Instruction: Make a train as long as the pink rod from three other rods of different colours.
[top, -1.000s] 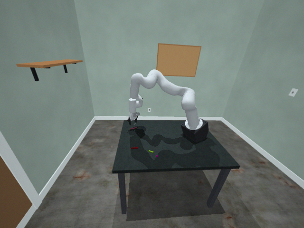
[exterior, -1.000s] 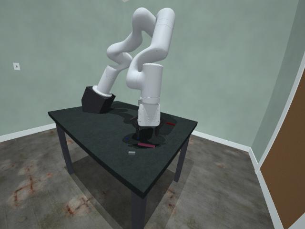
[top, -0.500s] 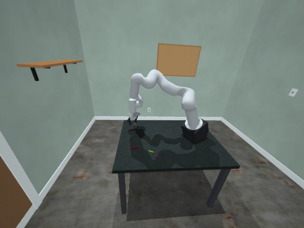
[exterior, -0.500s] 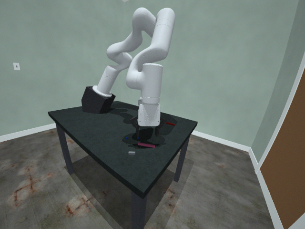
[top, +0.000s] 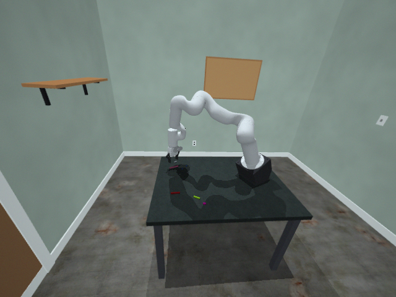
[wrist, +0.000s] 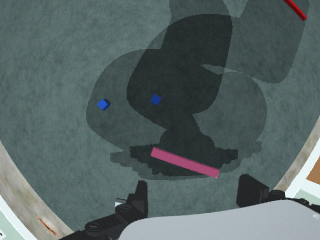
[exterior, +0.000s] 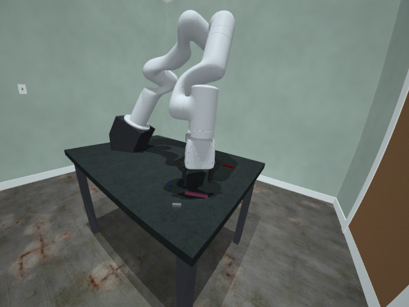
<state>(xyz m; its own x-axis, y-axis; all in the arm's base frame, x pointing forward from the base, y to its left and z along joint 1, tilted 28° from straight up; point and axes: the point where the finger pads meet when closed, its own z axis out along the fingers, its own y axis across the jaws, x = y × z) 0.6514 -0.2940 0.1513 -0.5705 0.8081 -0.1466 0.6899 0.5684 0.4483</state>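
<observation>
Pink rod [top: 173, 166] [exterior: 196, 194] [wrist: 185, 162] lying near the wide-open, empty gripper [top: 173, 159] [exterior: 197, 182] [wrist: 194, 194]; train-building apparently just starting, likely requiring a grasp of the grey rod [top: 175, 161] [exterior: 176, 204] beside it

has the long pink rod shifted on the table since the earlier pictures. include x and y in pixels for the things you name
No. The long pink rod [top: 174, 167] [exterior: 196, 194] [wrist: 185, 162] lies in the same spot relative to the dark table's [top: 228, 219] [exterior: 131, 214] near edge.
</observation>
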